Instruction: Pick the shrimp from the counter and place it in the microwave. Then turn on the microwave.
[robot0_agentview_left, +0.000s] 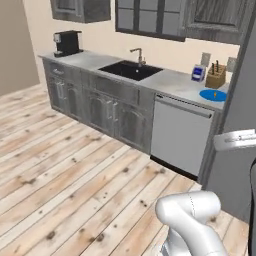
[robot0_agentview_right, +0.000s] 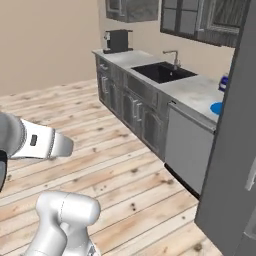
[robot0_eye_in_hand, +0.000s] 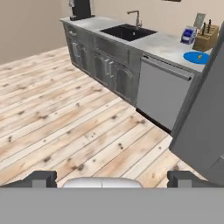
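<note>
- Gripper (robot0_eye_in_hand: 112, 177): the two dark finger tips stand far apart at the bottom of the hand view, spread wide, nothing between them. It hangs over bare wooden floor (robot0_eye_in_hand: 65, 118), well apart from the counter.
- Shrimp (robot0_agentview_left: 214, 93): a tiny orange speck lying on a blue plate (robot0_agentview_left: 206, 95) at the far right end of the counter (robot0_agentview_left: 175, 82), near the knife block (robot0_agentview_left: 216, 77) and beside the tall grey panel (robot0_agentview_left: 235, 150) that cuts off the view. In the hand view the same orange speck (robot0_eye_in_hand: 199, 56) sits on the blue plate (robot0_eye_in_hand: 192, 57). In the right base view an edge of the plate (robot0_agentview_right: 216, 108) peeks past the grey panel; the shrimp itself cannot be made out there.
- Microwave: cannot be placed from these views, so neither its door nor its state can be told.
- Other fixtures on record: sink (robot0_agentview_left: 131, 70) with tap mid-counter, coffee machine (robot0_agentview_left: 67, 43) at the far left end, pale dishwasher front (robot0_agentview_left: 177, 135) below the plate.
- Progress, as judged: at the very start. Shrimp untouched on its plate, nothing held.
- Left to do: bring the hand to the counter's right end, take the shrimp off the plate, find the microwave, put the shrimp inside, close it, switch it on.
- Handling note: the shrimp is very small against the widely spread fingers, so the grasp likely needs careful centring.
</note>
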